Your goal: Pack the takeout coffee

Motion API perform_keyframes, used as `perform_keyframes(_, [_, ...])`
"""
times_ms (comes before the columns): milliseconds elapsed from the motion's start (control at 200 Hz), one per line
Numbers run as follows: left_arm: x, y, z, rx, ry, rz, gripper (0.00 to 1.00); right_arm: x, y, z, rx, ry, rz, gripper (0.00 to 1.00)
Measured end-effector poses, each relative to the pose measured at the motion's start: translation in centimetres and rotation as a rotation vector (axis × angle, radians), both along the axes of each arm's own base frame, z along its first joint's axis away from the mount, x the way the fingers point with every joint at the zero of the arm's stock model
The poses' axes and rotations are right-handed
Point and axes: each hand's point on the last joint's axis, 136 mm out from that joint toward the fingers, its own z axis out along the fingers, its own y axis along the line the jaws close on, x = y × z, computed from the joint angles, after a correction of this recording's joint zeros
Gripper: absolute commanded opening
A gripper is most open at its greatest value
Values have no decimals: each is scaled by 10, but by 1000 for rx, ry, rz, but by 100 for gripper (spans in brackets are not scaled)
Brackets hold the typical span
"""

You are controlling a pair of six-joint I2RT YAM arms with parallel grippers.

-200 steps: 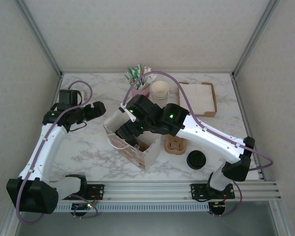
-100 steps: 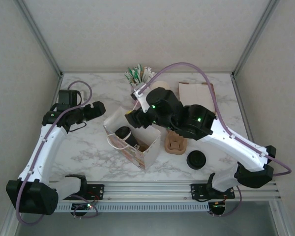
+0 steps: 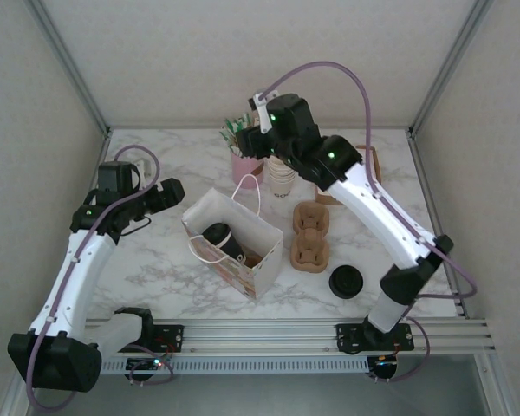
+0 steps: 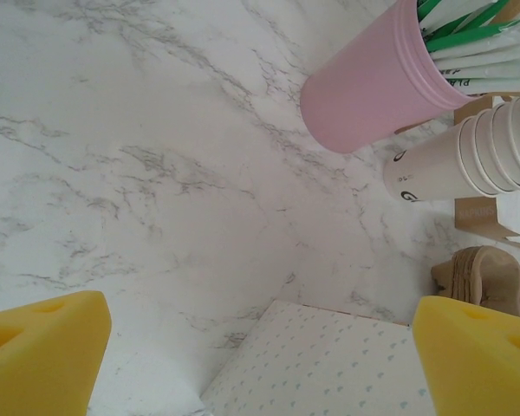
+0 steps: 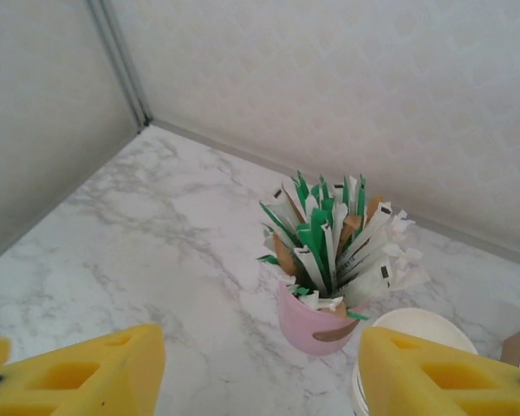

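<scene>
I see the takeout coffee standing inside the paper bag at centre frame, so packing looks essentially done. My right gripper hangs spread and empty above the pink cup. My left gripper, also spread and empty, hovers beside the bag.

On the marble counter, a pink cup of green-and-white sachets stands just beside a stack of cream paper cups. Nearer, two brown pulp cup carriers lie end to end, with a loose black lid near them on the right.
</scene>
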Motion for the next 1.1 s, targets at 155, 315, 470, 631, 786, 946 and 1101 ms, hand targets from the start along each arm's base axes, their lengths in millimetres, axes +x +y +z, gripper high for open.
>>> perform_keyframes(155, [0,-2,1,-13,-12,-8,88,48,9,-28,7,59,4,57])
perform_keyframes(315, [0,-5,3,-27,-25,-18,85,94,17,-51,26,90,10,55])
perform_keyframes(470, [-1,-8,3,-43,-23,-26,81,123,27,-73,34,111,23,46])
perform_keyframes(631, [0,-9,5,-55,-27,-28,78,143,31,-91,44,129,31,44])
perform_keyframes(786, [-1,-11,5,-63,-25,-32,75,158,26,-106,44,143,18,42])
perform_keyframes(946, [0,-13,7,-73,-31,-42,73,168,25,-121,45,157,16,40])
perform_keyframes(1101, [1,-14,8,-78,-38,-48,72,177,31,-125,58,139,21,38])
